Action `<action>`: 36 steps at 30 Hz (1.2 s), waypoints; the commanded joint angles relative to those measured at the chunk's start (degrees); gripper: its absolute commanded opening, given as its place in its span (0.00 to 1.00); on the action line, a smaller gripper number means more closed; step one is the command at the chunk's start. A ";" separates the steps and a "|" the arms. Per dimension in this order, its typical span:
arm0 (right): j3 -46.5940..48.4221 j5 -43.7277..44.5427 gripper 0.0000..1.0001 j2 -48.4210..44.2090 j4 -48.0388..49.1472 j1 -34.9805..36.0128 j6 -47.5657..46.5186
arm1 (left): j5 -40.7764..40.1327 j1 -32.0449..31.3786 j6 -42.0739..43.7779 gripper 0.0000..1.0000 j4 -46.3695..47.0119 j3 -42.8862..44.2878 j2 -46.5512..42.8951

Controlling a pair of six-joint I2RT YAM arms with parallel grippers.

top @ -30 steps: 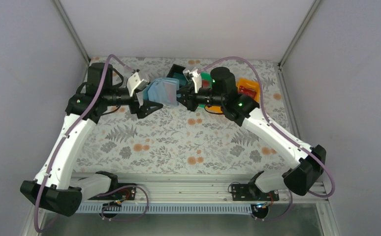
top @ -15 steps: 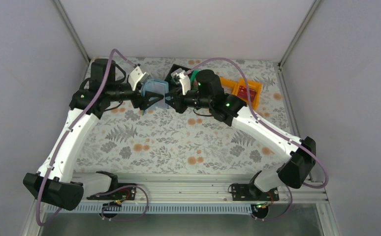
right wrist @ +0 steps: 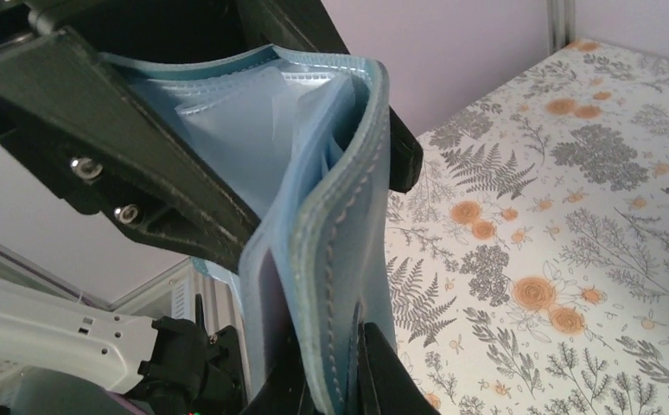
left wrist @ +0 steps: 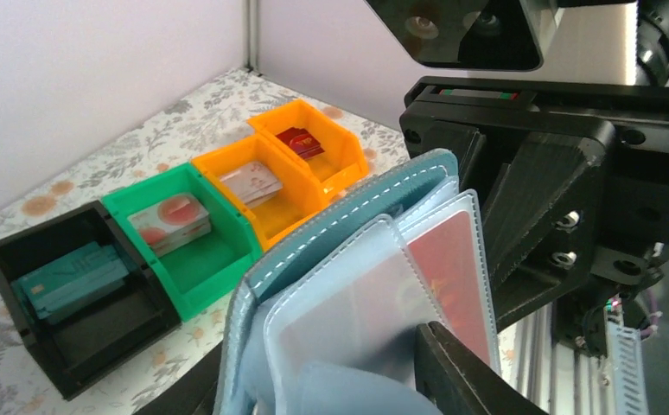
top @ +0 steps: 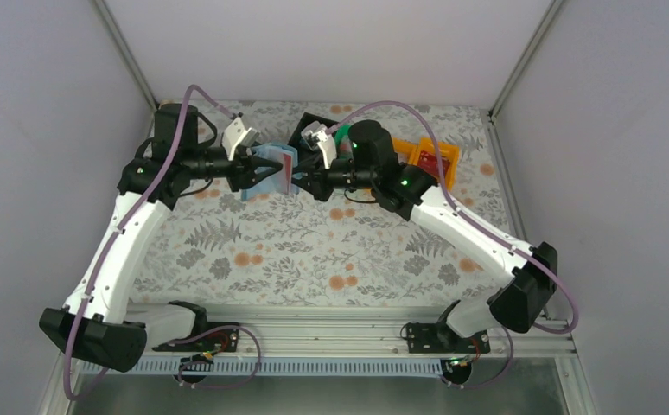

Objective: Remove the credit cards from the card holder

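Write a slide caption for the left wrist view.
Open wallet showing a red card, with four card bins behind.

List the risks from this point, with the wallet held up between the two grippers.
1. The right gripper pinches only one edge of the soft card holder, so a pull from the left gripper might tug it free.
2. The red card sits inside a clear sleeve, so the left gripper may well clamp sleeve and card together, not the card alone.

The card holder (left wrist: 340,220) is blue-teal, its credit card (left wrist: 448,268) red, the table (right wrist: 573,216) floral.
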 commanded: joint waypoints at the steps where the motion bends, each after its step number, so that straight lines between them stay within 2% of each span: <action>1: 1.31 -14.56 0.04 -4.59 5.09 2.26 -4.84 | 4.60 -0.59 2.61 0.30 0.93 -0.30 0.40; 4: 1.22 -14.42 0.04 -5.33 4.48 1.97 -6.12 | 7.59 -0.56 2.95 0.06 0.57 0.03 -0.30; 5: 1.20 -14.03 0.04 -5.40 4.30 1.61 -6.17 | 8.07 -0.63 3.20 0.03 0.35 0.16 -0.60; 8: 0.37 -12.76 0.04 -5.89 4.55 0.31 -5.49 | 8.39 -0.47 4.82 0.02 -1.16 0.55 -1.24; 11: -0.45 -9.15 0.13 -7.20 2.92 -1.54 -5.36 | 6.59 -0.43 5.41 0.02 -2.17 0.41 -2.35; 14: -2.85 -6.99 0.30 -10.71 1.90 -3.88 -6.17 | 2.51 -0.32 4.88 0.02 -1.97 -0.23 -3.06; 16: -3.98 -4.91 0.45 -12.66 0.44 -4.74 -8.25 | 1.57 -0.30 4.72 0.02 -1.95 -0.45 -3.17; 19: -4.62 -3.47 0.60 -14.14 -2.39 -5.95 -10.52 | 1.52 -0.33 4.30 0.02 -1.85 -0.43 -3.26; 22: -4.09 -7.24 0.74 -14.33 -5.43 -6.33 -14.13 | 1.41 -0.17 4.25 0.02 -1.80 -0.36 -3.69; 24: -4.01 -11.05 0.95 -13.62 -4.83 -6.29 -14.47 | 1.54 -0.26 4.29 0.03 -1.89 -0.39 -3.95; 25: -4.36 -11.35 0.99 -13.07 -3.83 -6.25 -13.37 | 2.06 -0.28 4.61 0.02 -2.13 -0.39 -4.09; 28: -3.75 -8.76 0.98 -10.32 -1.23 -6.25 -11.68 | 4.97 -0.27 6.00 0.02 -3.18 -0.30 -4.05; 31: -2.47 -9.91 0.92 -8.09 1.41 -6.23 -11.49 | 6.60 -0.29 7.24 0.02 -4.17 -0.50 -4.12; 34: -0.69 -11.70 0.73 -5.90 1.85 -6.25 -11.66 | 7.60 -0.32 8.52 0.02 -5.27 -0.81 -4.27; 36: -0.41 -12.99 0.51 -4.99 2.16 -6.24 -11.72 | 8.05 -0.33 9.17 0.02 -5.67 -0.97 -4.45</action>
